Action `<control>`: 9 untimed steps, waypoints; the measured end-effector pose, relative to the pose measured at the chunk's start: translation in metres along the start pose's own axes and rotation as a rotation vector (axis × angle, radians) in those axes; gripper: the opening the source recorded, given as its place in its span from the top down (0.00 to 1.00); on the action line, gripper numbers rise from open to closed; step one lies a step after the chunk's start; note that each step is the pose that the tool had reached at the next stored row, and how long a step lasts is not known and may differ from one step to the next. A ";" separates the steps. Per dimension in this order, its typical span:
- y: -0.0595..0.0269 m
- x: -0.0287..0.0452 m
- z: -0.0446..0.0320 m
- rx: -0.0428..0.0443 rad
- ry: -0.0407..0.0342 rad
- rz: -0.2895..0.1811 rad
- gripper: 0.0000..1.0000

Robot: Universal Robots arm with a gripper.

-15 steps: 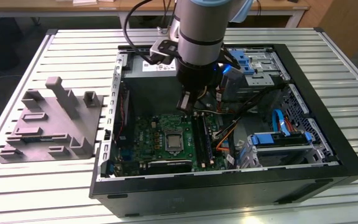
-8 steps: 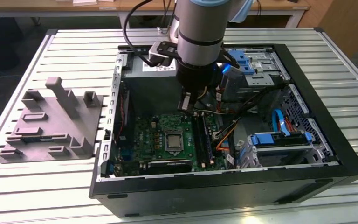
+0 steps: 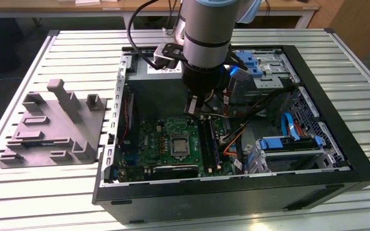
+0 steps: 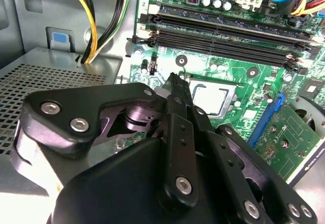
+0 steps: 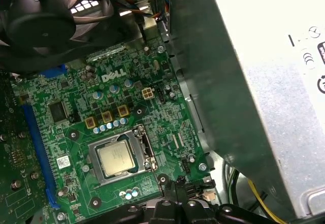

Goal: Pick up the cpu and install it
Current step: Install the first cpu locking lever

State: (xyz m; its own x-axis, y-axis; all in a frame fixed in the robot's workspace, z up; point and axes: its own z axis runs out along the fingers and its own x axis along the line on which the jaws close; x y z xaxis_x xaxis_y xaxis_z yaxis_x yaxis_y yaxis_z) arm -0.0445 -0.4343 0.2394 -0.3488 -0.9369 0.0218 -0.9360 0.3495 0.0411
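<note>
Gripper [image 4: 172,82] closed, empty, hovering inside the case [image 3: 339,159] above the board [image 5: 127,127]. Cpu [image 5: 118,158] lies flat in its socket, apart from the gripper. Placement looks done; socket latch state unclear.

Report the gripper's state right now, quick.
Gripper: fingers shut, holding nothing, poised above the motherboard; the cpu sits in its socket.

cpu [image 4: 209,98] partly hidden behind fingers [image 4: 179,113].
</note>
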 end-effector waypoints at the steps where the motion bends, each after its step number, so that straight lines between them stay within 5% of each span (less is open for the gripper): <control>1: 0.0000 0.0000 0.0000 0.0000 0.0001 0.000 0.89; 9: -0.0003 0.0009 0.0000 0.0001 0.0003 -0.005 0.89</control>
State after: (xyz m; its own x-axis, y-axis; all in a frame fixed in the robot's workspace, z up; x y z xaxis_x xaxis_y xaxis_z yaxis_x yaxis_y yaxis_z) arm -0.0445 -0.4353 0.2394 -0.3439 -0.9388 0.0218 -0.9379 0.3445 0.0412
